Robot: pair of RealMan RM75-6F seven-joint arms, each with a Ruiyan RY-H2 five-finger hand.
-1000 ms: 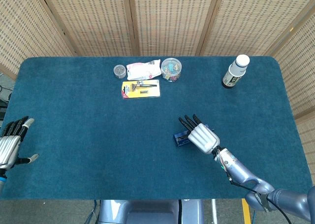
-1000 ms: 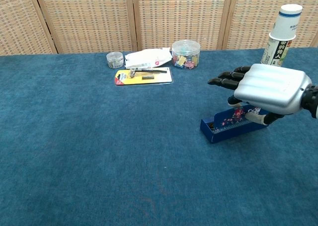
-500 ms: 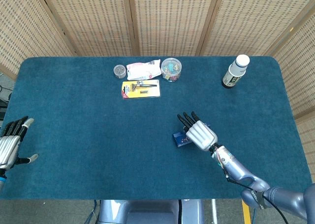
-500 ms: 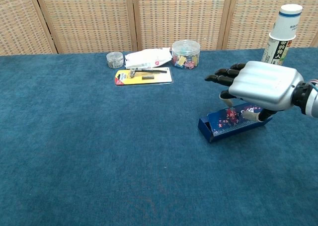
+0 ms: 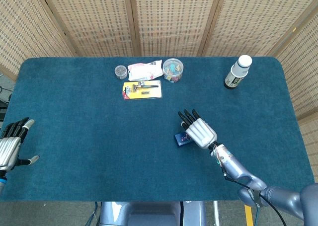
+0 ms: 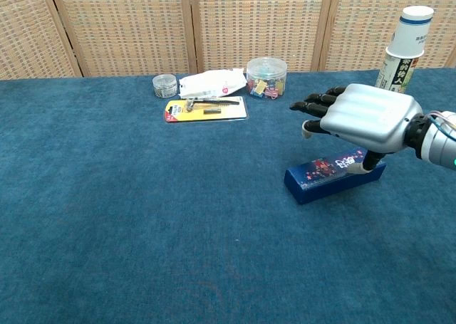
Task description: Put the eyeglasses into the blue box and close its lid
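Beneath the robot's right hand (image 6: 367, 118), the blue box (image 6: 333, 175) now lies with its lid flat down on the teal table (image 6: 142, 217), the floral-printed top facing up. Half a second ago that lid stood partly raised, and a second ago the box gaped open toward the camera; the gap has since vanished in the chest view. The hand hovers just above the box with its fingers (image 6: 313, 105) stretched forward and apart, gripping nothing; its thumb appears to rest near the lid's far end, though contact cannot be confirmed. The eyeglasses are not visible anywhere, so they are presumably inside the box. Judged from this, the closing step looks essentially complete, and what remains is likely only lifting the hand clear.

Far off at the table's near-left edge, the left hand (image 5: 11, 144) sits idle, fingers spread and empty, unchanged across the frames. Well beyond the right hand's fingertips lie a yellow tool card (image 6: 205, 108), a white packet (image 6: 211, 82), two clear jars (image 6: 266, 77) and a white bottle (image 6: 403, 48).
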